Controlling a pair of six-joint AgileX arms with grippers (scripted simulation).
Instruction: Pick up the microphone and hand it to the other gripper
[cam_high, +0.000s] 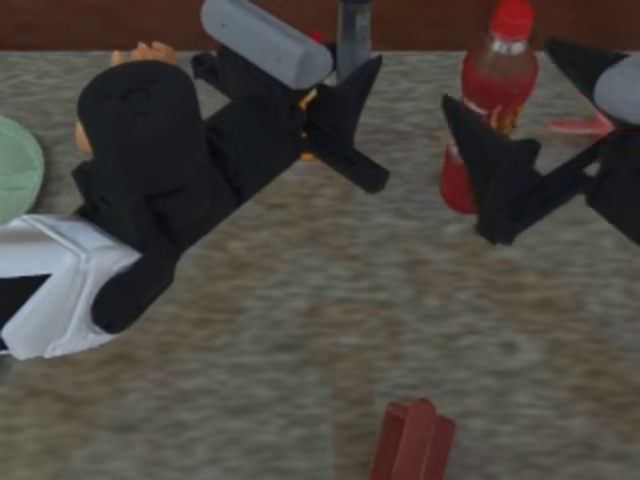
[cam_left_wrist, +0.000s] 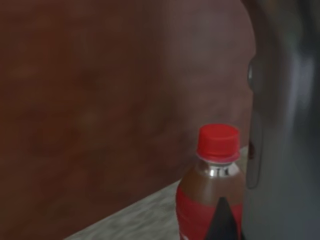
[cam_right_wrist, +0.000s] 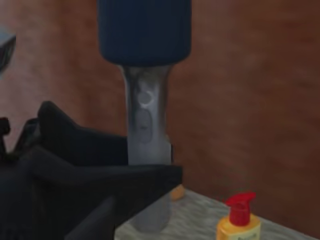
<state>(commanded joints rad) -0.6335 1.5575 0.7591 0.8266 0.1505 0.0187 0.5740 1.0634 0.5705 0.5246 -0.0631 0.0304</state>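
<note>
A brown wall backs the speckled counter (cam_high: 300, 330). My left jaws (cam_high: 340, 125) reach toward the one red bottle (cam_high: 490, 95), clamped on the one upright microphone (cam_right_wrist: 145, 100). My right jaws (cam_high: 505, 175) gape open beside that bottle.

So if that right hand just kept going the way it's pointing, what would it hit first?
Probably the microphone held upright in the left hand; the right hand, open, faces it, though the red bottle stands close beside.
</note>
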